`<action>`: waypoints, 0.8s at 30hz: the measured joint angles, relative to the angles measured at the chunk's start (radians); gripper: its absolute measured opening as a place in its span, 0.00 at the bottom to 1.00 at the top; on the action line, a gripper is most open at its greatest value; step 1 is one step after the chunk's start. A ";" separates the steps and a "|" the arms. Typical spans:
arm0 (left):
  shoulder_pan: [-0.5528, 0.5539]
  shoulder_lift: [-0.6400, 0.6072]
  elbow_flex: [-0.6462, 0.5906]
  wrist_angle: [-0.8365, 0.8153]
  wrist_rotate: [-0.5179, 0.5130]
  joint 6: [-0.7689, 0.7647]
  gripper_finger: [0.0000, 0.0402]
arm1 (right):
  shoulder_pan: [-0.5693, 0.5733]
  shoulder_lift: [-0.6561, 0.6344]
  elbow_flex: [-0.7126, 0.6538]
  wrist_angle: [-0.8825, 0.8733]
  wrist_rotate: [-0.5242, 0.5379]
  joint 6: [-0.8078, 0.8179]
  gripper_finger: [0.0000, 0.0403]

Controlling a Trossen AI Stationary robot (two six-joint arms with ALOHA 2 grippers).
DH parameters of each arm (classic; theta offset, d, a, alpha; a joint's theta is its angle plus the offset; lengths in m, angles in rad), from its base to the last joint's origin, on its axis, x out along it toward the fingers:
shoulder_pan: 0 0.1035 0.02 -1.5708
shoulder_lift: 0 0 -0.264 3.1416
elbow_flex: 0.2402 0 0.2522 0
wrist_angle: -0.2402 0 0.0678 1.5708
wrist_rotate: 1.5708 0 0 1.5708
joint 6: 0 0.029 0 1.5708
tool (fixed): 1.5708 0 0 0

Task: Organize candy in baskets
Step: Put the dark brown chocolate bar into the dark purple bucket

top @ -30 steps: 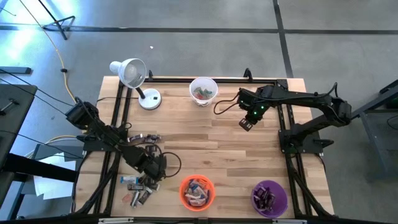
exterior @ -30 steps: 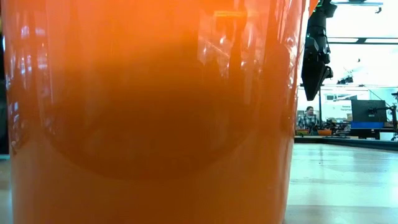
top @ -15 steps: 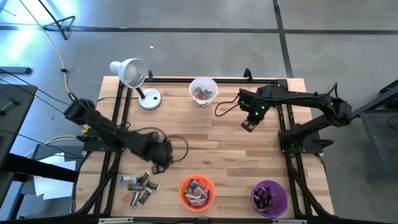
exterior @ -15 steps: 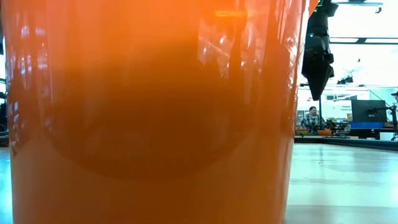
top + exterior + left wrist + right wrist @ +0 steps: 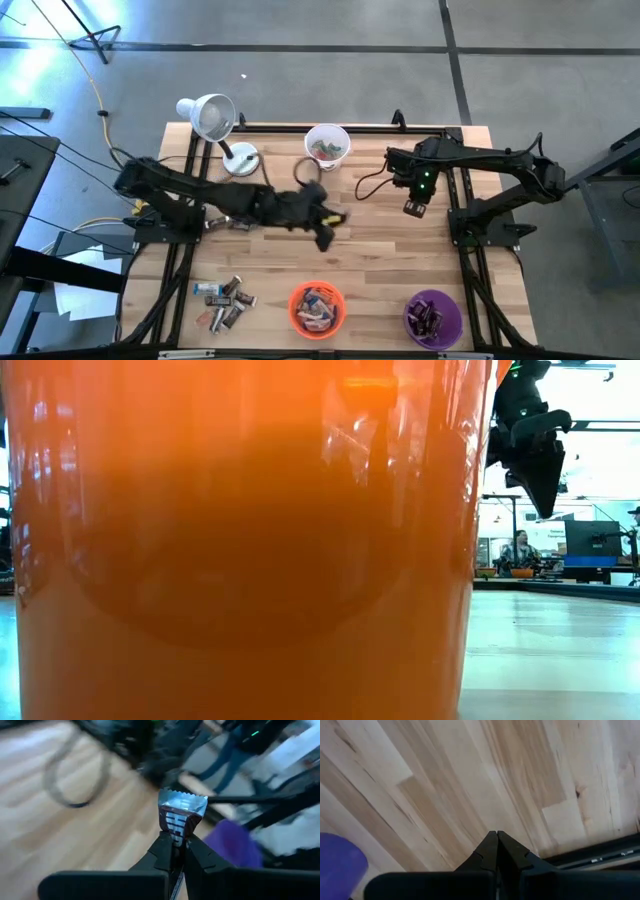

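Note:
My left gripper (image 5: 176, 840) hangs over the middle of the table (image 5: 325, 236), shut on one candy (image 5: 181, 812) in a dark brown wrapper with a silvery crimped end. Several more candies (image 5: 225, 298) lie in a loose pile near the front left. The white basket (image 5: 327, 146) stands at the far edge. The orange basket (image 5: 317, 308) and purple basket (image 5: 433, 317) stand at the near edge, each with candy inside. My right gripper (image 5: 415, 207) hangs shut above the far right of the table, pointing down, with nothing in it. My left gripper pinches the candy's dark end (image 5: 176, 831) between its two fingertips. The silvery end (image 5: 182, 801) sticks out past the fingers. The fingers slant down toward the table's right side. The candy is lifted clear of the table.
A white desk lamp (image 5: 215, 122) stands at the far left corner. Black cables (image 5: 368, 185) loop near the white basket (image 5: 310, 170) and by the right arm. The orange basket's wall (image 5: 240, 540) fills most of the low view. Bare wood (image 5: 380, 260) lies between the arms.
My left gripper has risen from the candy pile at the near left and swung toward the table's middle and far side, carrying the candy clear of the table. My right gripper has turned at the wrist, staying shut.

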 joint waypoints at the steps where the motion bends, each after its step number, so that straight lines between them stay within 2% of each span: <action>1: -0.002 0.031 0.000 0.045 0.014 -0.016 0.01 | 0.000 0.000 0.000 -0.002 0.000 -0.001 0.00; 5: -0.010 0.147 -0.004 0.191 0.119 -0.106 0.01 | 0.000 0.000 0.000 -0.009 0.000 -0.001 0.00; 9: -0.010 0.221 -0.002 0.391 0.239 -0.113 0.01 | 0.013 0.000 0.000 -0.021 0.000 0.004 0.00; 12: -0.010 0.251 -0.002 0.463 0.310 -0.114 0.01 | 0.045 0.000 0.000 -0.042 0.000 0.032 0.00; 18: -0.035 0.250 0.013 0.420 0.334 -0.095 0.01 | 0.151 -0.001 0.000 -0.071 0.005 0.118 0.00; 24: -0.074 0.247 0.136 0.185 0.334 -0.021 0.01 | 0.275 -0.005 0.000 -0.073 0.007 0.194 0.00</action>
